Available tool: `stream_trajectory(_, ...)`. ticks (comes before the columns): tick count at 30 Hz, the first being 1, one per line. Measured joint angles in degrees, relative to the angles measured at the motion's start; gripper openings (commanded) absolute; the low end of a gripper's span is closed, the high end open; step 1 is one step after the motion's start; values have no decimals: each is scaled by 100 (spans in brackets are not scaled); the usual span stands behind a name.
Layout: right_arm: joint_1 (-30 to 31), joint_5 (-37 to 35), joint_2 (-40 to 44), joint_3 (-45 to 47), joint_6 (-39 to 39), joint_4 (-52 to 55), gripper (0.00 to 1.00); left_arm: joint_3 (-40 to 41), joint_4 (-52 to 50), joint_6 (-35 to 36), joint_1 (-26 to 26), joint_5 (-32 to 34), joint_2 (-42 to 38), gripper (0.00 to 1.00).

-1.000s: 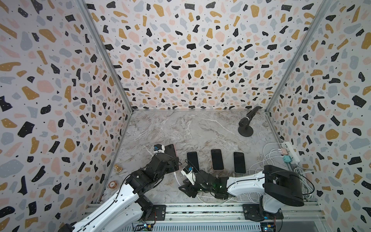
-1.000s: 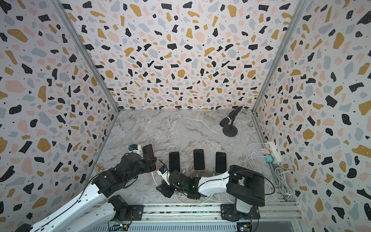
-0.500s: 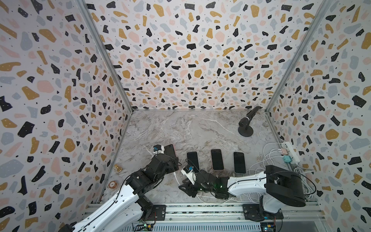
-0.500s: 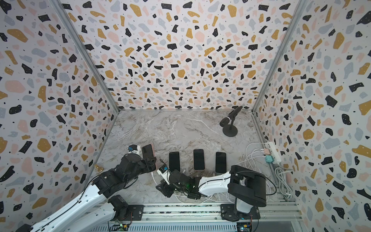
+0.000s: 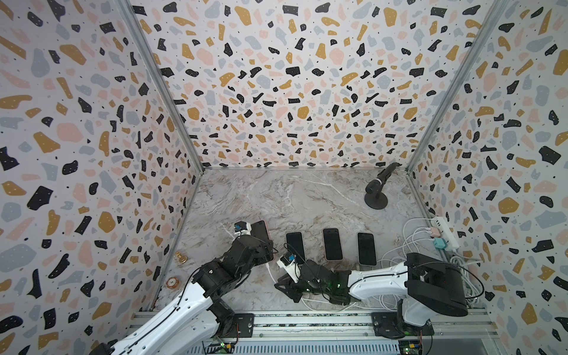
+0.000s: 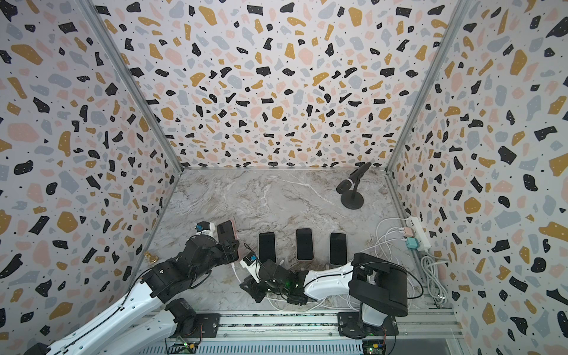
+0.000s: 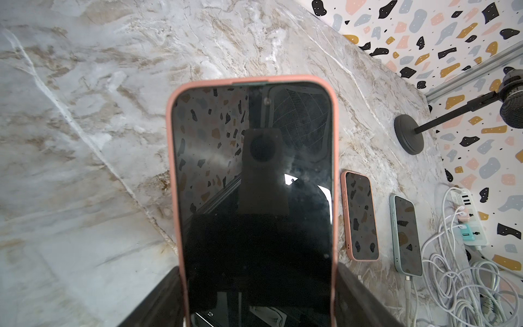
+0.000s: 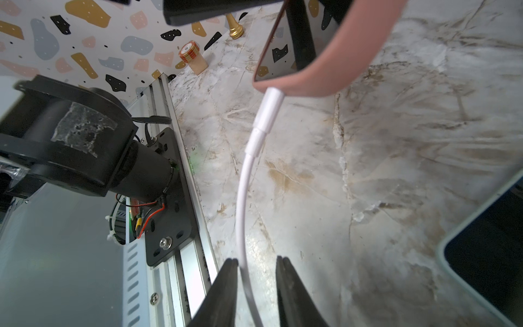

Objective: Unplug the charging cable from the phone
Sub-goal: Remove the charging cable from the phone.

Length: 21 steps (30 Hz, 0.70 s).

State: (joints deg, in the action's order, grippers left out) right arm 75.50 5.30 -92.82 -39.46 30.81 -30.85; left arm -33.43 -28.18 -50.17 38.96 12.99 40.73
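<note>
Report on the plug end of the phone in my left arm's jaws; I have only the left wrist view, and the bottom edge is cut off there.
Observer: The right wrist view shows the white plug seated in the bottom edge of the pink-cased phone.
Operator: Say where the right arm is.
Observer: The right arm reaches low across the table; its jaws straddle the white cable further along from the plug, with a gap showing, not clamped.
Operator: Count the phones lying flat.
Observer: Three in both top views; the flat phone nearest yours is hidden from you.
</note>
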Motion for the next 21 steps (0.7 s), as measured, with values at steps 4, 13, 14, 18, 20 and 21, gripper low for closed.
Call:
stream_trajectory(4, 0, 13, 0, -2, 4, 15, 25, 0, 2, -2, 0, 15, 15, 48)
stream_trajectory(13, 0, 17, -2, -2, 7, 17, 16, 0, 42, -9, 0, 125, 15, 47)
stream_trajectory(14, 0, 24, -2, -2, 9, 17, 16, 0, 42, -13, 0, 133, 15, 47)
stream_trajectory(18, 0, 33, -4, -2, 9, 17, 15, 9, 55, -22, 0, 188, 17, 46)
stream_trajectory(20, 0, 33, -7, -2, 9, 15, 14, 26, 90, -24, 0, 232, 26, 46)
stream_trajectory(21, 0, 31, -7, -2, 7, 15, 13, 33, 107, -24, 0, 254, 39, 46)
